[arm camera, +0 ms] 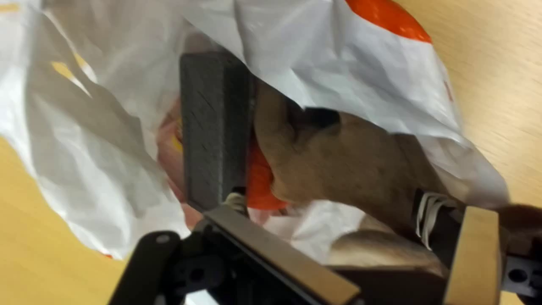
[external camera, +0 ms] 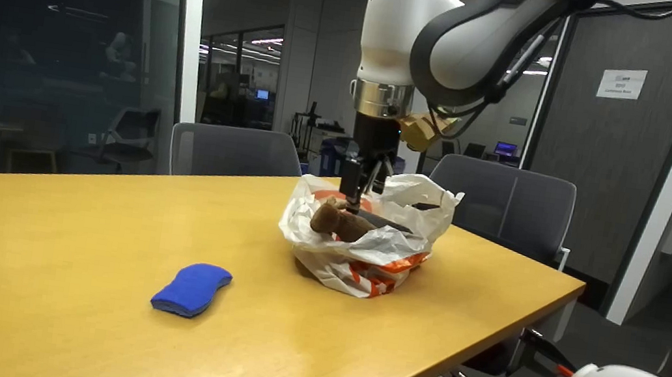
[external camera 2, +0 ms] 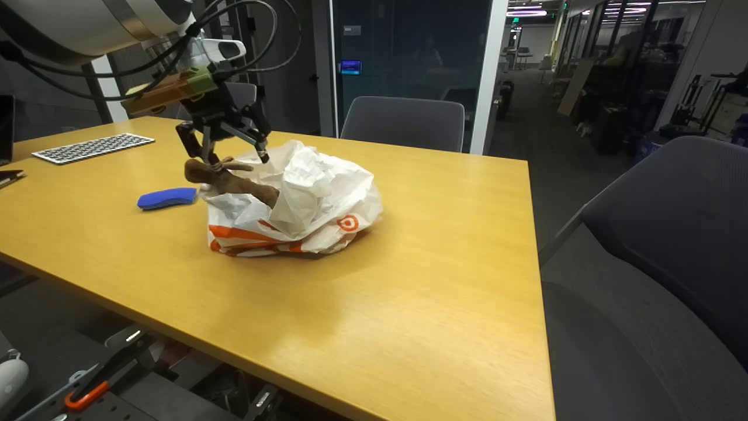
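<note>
1. The gripper [arm camera: 335, 204] hung at the open mouth of a crumpled white plastic shopping bag [external camera 2: 345, 199], its jaws spread wide, with nothing clasped between them.
2. A brown plush toy [arm camera: 338, 165] was nearest: in the wrist view its trunk lay at 12 o'clock from the midpoint between the fingertips, its long axis slanting from about 10 o'clock down to 4.
3. The toy lay partly inside the bag, its head [external camera 2: 197, 172] jutting past the rim toward 10 o'clock in an exterior view.
4. In the wrist view the fingertip on the 3 o'clock side sat at the toy's neck; whether it pressed on the plush could not be told.
5. The fingertip on the 9 o'clock side was by the lower end of a dark grey bar [arm camera: 205, 131], which stretched from 12 to 6 beside the toy; a red-orange item [arm camera: 261, 182] showed between the two.
6. On the wooden table [external camera: 68, 269], a blue fabric pad [external camera: 192, 290] lay apart from the bag at 9 o'clock; a keyboard [external camera 2: 93, 148] sat farther off, between 9 and 10, in an exterior view.
</note>
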You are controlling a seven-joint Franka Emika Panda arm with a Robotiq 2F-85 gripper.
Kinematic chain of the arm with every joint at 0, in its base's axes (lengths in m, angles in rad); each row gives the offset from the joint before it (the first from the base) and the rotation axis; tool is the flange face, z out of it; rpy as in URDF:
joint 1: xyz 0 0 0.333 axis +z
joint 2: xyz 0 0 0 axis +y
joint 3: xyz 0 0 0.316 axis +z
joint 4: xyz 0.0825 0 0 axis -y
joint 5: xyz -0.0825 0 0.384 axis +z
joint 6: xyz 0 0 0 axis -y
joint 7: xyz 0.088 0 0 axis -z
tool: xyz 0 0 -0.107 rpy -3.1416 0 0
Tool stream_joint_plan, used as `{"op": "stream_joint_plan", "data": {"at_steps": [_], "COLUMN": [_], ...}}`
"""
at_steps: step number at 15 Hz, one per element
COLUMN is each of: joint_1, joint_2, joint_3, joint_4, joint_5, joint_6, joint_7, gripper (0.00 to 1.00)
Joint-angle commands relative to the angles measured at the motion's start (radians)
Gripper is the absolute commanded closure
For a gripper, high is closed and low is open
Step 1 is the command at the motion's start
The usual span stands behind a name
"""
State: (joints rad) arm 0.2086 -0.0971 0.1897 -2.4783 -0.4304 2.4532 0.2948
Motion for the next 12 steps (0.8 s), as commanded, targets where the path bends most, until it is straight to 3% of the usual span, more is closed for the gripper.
{"op": "stream_joint_plan", "data": {"at_steps": [1,6,12], "joint_1": [0.038,0.106,0.156], "joint_2": [-0.001,0.06,0.208], "joint_3": [0.038,0.103,0.173], "joint_4": [0.024,0.031,0.058], "joint_5": [0.155,0.25,0.31], "joint_6": [0.127,0.28,0.344], "joint_7": [-0.115,-0.293,-0.551], "gripper": [0.0,0.0,0.0]}}
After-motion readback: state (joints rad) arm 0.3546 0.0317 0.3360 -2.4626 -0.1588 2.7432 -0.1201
